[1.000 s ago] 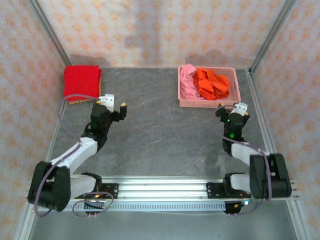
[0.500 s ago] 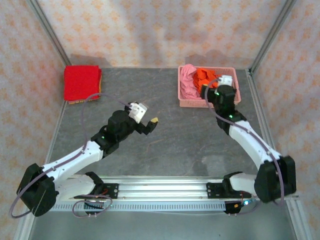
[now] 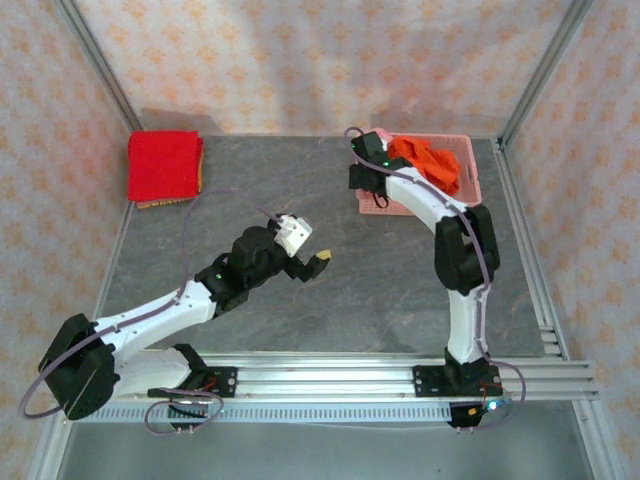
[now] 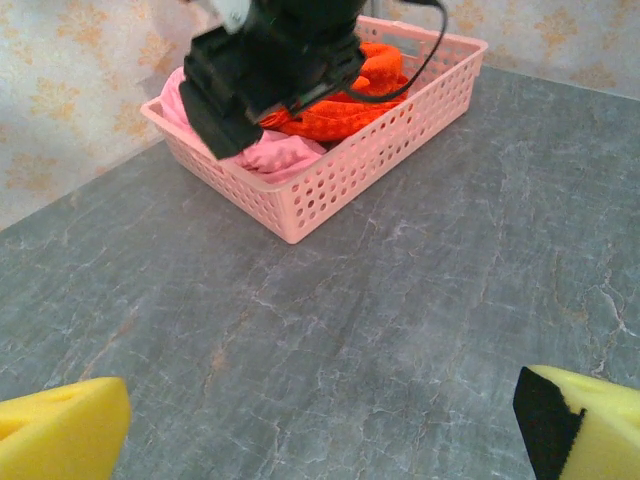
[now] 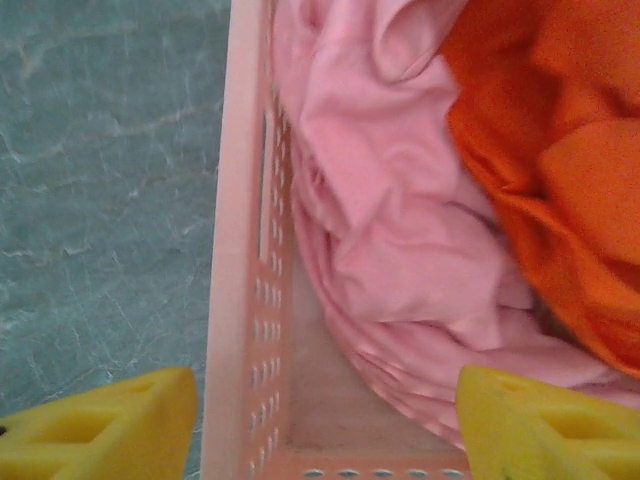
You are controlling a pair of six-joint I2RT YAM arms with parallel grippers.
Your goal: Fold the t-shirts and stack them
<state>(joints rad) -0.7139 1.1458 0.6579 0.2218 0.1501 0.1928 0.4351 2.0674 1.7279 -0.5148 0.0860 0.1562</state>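
The red t-shirt [image 3: 164, 165] lies folded at the table's back left, with a thin orange-brown edge showing under its near side. An orange t-shirt [image 3: 432, 165] [image 4: 345, 108] [image 5: 560, 150] lies crumpled in the pink basket [image 3: 470, 185] [image 4: 330, 195] [image 5: 240, 250]. My right gripper [image 3: 372, 195] [image 5: 325, 425] hangs open over the basket's left end, its yellow fingertips [image 5: 100, 420] straddling the basket wall with nothing between them. My left gripper [image 3: 308, 262] [image 4: 320, 440] is open and empty above bare table at mid-left, pointing toward the basket.
A pink cloth [image 4: 275, 155] [image 5: 400, 250] fills the basket's left part beside the orange shirt. The right arm's black wrist [image 4: 270, 70] hangs above it. Metal frame posts and patterned walls close in the table. The grey tabletop [image 3: 300, 330] lies between the arms.
My right arm has swung left from the basket's middle to its left end. My left gripper has shifted a little to the right, still open.
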